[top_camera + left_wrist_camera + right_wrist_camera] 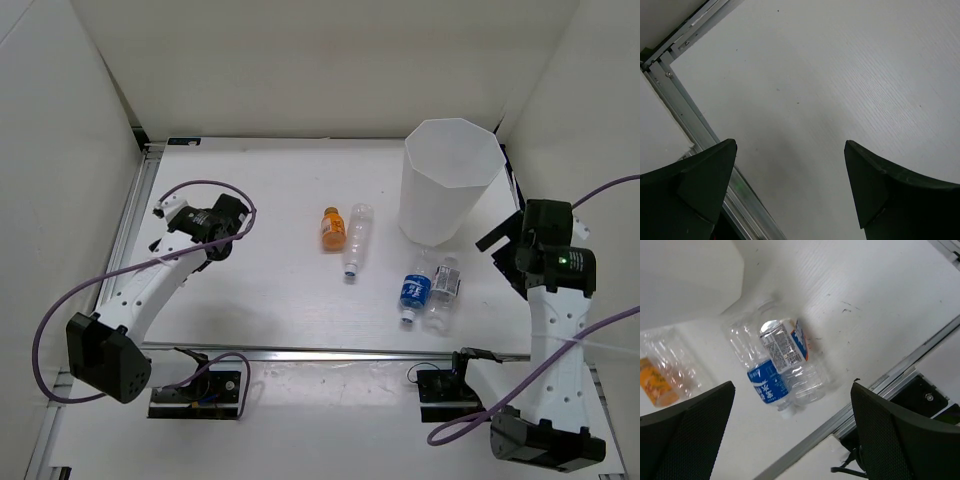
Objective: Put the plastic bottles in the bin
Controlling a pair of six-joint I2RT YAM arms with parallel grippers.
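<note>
Four plastic bottles lie on their sides, none yet in the bin. The orange bottle (pixel 332 228) and the slim clear bottle (pixel 357 238) rest side by side near the centre of the white table (pixel 270 180). The blue-label bottle (pixel 414 290) and the wider clear bottle (pixel 443 285), both thin ribbed plastic, touch at five o'clock. The bin (pixel 452 180), tall, white and faceted, stands open-mouthed at one o'clock. The right gripper (pixel 792 387) hovers over the touching pair with jaws apart, likely lining up a grasp. At nine o'clock the left gripper (pixel 790 165) is also spread, over bare table.
</note>
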